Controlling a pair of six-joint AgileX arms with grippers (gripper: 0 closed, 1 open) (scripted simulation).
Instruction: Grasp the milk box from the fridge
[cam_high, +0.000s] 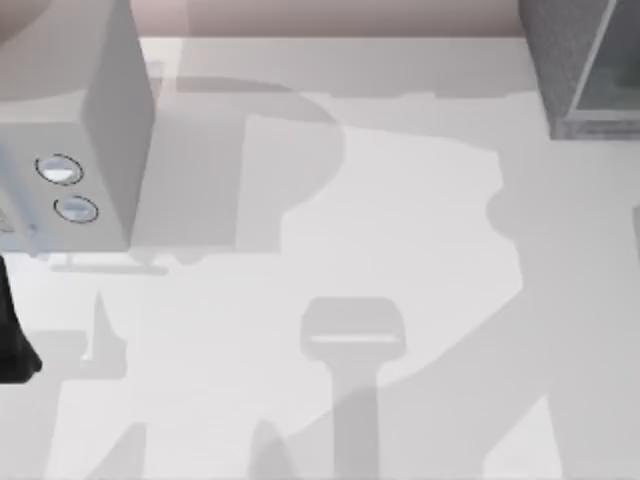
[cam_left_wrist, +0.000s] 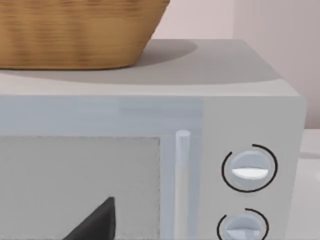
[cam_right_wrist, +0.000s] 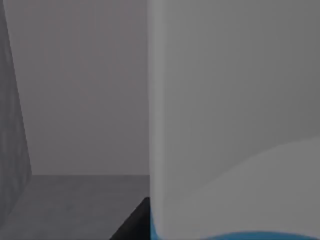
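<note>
The fridge (cam_high: 580, 60) stands at the table's far right corner, dark grey with a pale glassy panel. In the right wrist view I look into its grey inside (cam_right_wrist: 80, 100). The milk box (cam_right_wrist: 235, 125) is very close there, a pale face with a thin blue strip along its lower edge. A dark part of my right gripper (cam_right_wrist: 132, 225) sits right beside the box. My left arm (cam_high: 12, 340) is parked at the table's left edge, and a dark part of my left gripper (cam_left_wrist: 95, 222) shows in front of the microwave.
A light grey microwave (cam_high: 70, 120) with two round dials (cam_high: 60, 170) stands at the far left. A wicker basket (cam_left_wrist: 75, 35) rests on top of it. Arm shadows cross the white table (cam_high: 400, 250).
</note>
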